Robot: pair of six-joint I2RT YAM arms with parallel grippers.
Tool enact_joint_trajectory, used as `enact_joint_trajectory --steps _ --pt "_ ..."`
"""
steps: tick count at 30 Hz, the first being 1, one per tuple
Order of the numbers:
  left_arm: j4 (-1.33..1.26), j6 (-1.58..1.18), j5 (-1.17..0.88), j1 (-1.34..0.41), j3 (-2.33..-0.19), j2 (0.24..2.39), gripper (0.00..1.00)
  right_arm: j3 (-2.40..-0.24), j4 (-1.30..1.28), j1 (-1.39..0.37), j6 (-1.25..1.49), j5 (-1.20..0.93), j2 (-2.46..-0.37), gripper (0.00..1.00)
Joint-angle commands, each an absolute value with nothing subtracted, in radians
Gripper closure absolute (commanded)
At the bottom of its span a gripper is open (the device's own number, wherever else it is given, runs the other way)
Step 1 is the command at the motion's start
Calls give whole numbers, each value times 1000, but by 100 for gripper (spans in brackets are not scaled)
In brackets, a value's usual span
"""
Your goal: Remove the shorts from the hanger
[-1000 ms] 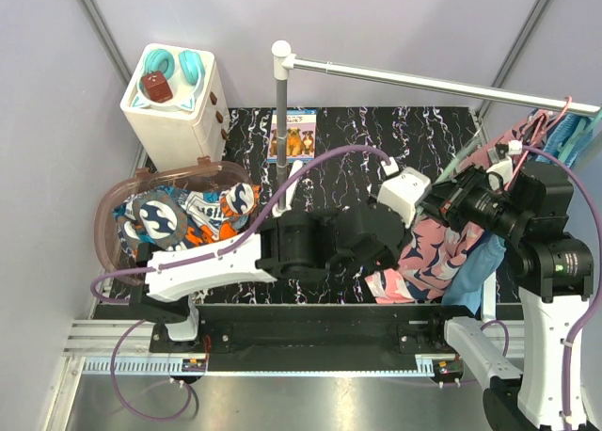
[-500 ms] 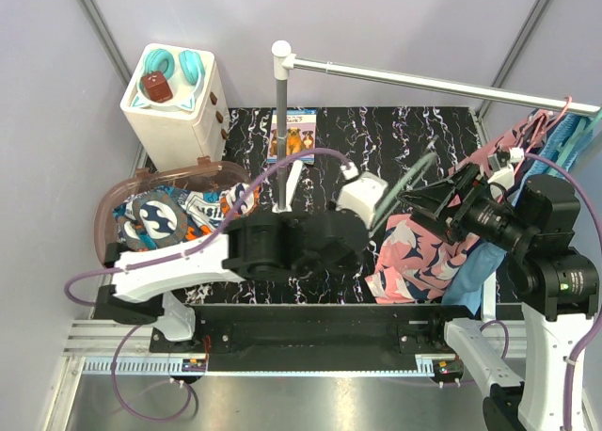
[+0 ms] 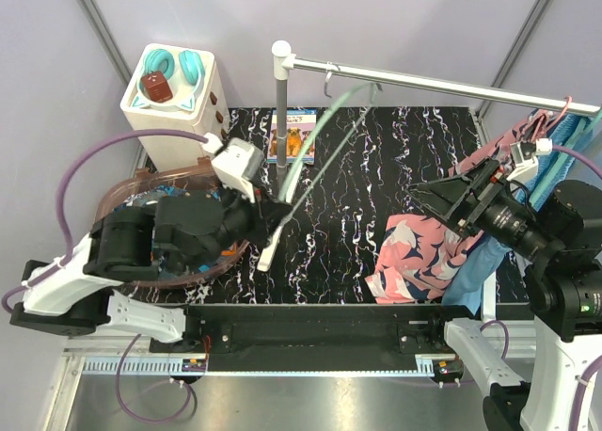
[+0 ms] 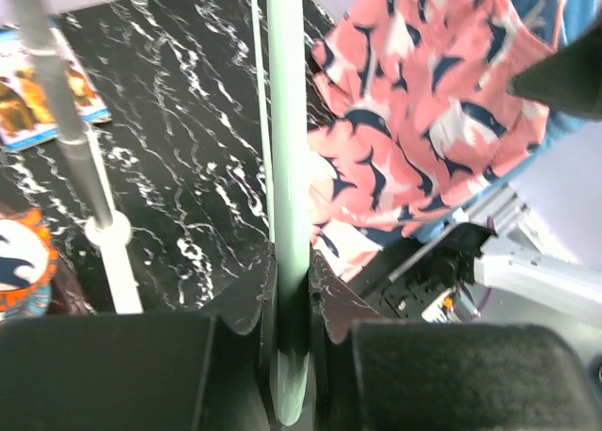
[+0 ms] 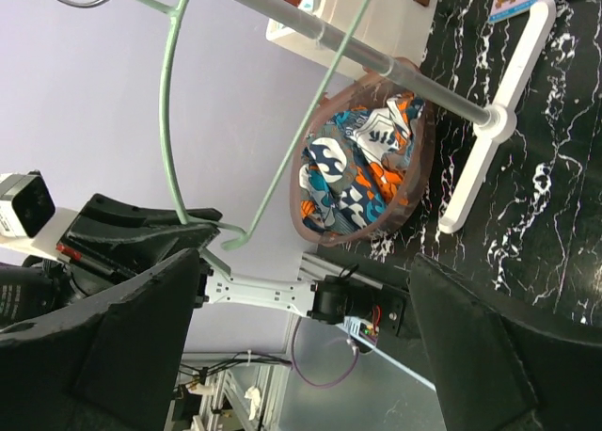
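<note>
Bare hanger (image 3: 318,144) in left tool (image 4: 292,292), pink shorts (image 3: 414,257) off it.
Left tool pinches hanger, hook near rail (image 3: 433,79); right tool (image 3: 440,198) gapes wide, holding nothing. Best to swing the hanger slowly, clear of the rail.

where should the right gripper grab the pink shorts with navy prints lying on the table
Probably a raised fold near the left edge of the pink navy-printed cloth shorts, coming down with the open right gripper: they lie bunched on the black marbled table, and their right side meets the plain light blue shorts.
</note>
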State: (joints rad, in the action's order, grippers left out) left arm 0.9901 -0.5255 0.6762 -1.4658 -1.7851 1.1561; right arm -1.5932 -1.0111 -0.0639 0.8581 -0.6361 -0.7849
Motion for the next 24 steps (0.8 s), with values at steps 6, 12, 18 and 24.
enact_joint_trajectory --steps 6,12,18,24 --pt "1064 -545 525 -1204 -2029 1252 100 -1644 -937 -69 858 -603 -847 0" --pt "1068 -590 425 -1085 -1979 1258 100 -1671 -940 -68 847 -614 -879 0" --pt "1049 -640 402 -1072 -1859 1213 100 -1669 -977 -67 824 -592 -876 0" --pt "1026 -655 390 -1066 -1809 1206 99 -1715 -1055 -67 755 -548 -911 1"
